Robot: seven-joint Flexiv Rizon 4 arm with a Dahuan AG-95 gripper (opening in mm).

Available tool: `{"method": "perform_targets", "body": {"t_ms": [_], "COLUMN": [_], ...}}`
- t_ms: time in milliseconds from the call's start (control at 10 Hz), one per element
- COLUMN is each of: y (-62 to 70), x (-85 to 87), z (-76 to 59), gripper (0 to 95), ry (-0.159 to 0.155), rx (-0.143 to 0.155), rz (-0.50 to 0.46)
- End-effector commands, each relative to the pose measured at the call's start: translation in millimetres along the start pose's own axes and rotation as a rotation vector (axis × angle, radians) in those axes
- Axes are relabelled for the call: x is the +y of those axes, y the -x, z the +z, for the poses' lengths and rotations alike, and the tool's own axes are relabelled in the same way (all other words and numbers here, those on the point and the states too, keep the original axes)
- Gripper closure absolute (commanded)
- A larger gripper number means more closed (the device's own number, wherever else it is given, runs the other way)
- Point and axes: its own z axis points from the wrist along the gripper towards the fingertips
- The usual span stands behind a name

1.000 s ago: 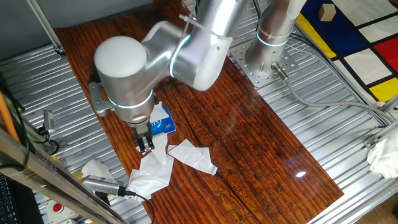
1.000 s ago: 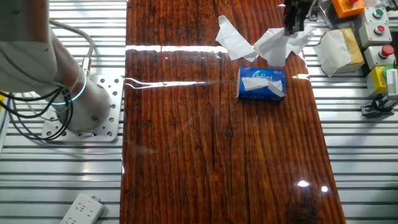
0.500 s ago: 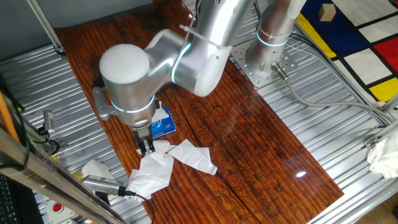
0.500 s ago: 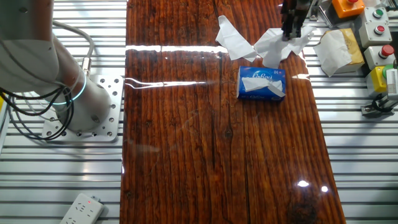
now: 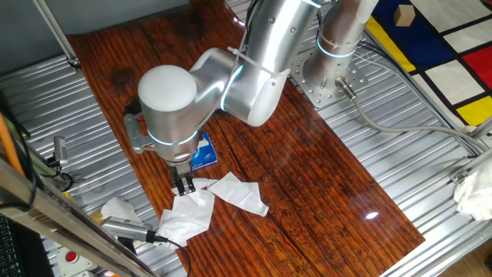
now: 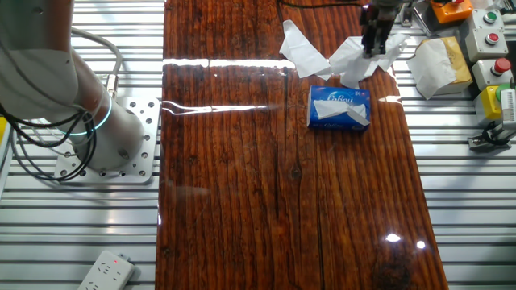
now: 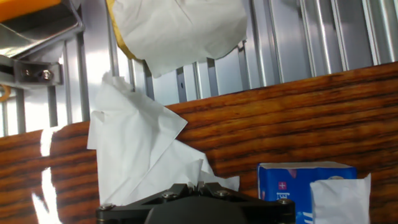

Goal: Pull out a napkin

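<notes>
Drifting down since before, the jaws [image 6: 375, 47] stay clamped on the napkin [image 6: 360, 59] beside the blue pack [image 6: 339, 108].

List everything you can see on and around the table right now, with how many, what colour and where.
napkin: one, white, wrinkled, on the wood near the table's edge, under the gripper
flat tissue: one, white, pointed corners, on the wood beside the napkin
tissue pack: one, blue with white lettering, a white sheet showing at its opening, near the napkin
loose tissue: one, white, off the wood on the metal slats, over something yellow
table: one, dark reddish wood
button boxes: grey, red and green buttons, past the loose tissue
power strip: one, white, on the slats
gripper: one, dark, fingertips at the napkin
</notes>
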Motion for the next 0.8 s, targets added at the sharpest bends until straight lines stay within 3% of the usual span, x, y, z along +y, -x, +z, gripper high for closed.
{"method": "perform_targets", "body": {"t_ms": [100,600,800], "y": [-1.3,-4.3,-4.4], "x": [0.7,1.7,1.8], "z": [7.2,17.8,18.2], "gripper": [95.0,95.0,57.0], "ry": [0.003,0.006,0.011], "rx": [-0.01,-0.029,-0.049], "rz": [0.001,0.013,0.014]}}
